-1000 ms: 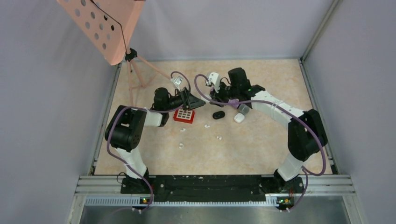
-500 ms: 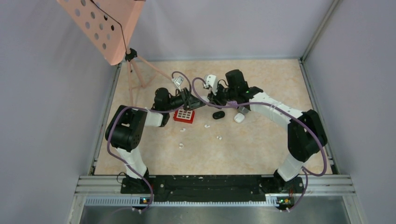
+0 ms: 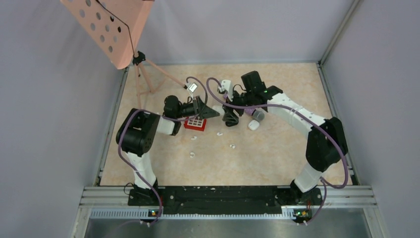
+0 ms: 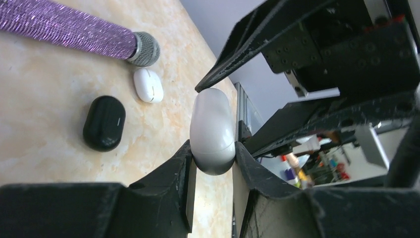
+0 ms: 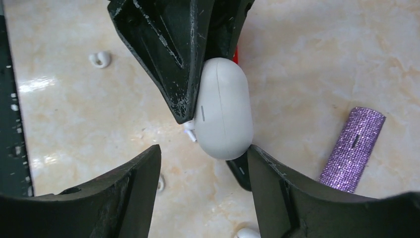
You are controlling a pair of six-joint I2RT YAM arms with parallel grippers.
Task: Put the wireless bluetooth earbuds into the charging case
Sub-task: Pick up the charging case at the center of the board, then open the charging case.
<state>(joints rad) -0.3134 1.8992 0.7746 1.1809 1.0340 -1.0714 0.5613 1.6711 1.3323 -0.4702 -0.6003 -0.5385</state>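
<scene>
A white oval charging case [image 4: 213, 129], lid closed, hangs above the table with my left gripper [image 4: 213, 154] shut on its lower end. In the right wrist view the same case [image 5: 223, 109] points at my right gripper [image 5: 204, 159], which is open; its right finger [image 5: 277, 188] sits close against the case's tip and its left finger stands well apart. From above, the two grippers [image 3: 210, 112] [image 3: 231, 117] meet at mid-table. White earbuds lie loose on the table [image 3: 219, 133] [image 3: 232, 146] [image 3: 192, 155], and one more earbud [image 5: 100, 59] lies beyond.
A black case [image 4: 104, 122] and a small white case [image 4: 148, 85] lie beside a purple microphone [image 4: 69, 27]. A red block [image 3: 195, 122] sits under the left arm. A pink music stand [image 3: 111, 27] rises at the back left.
My left jaws have closed on the white case and my right jaws have spread wide. The right wrist has moved level, toward the left gripper.
</scene>
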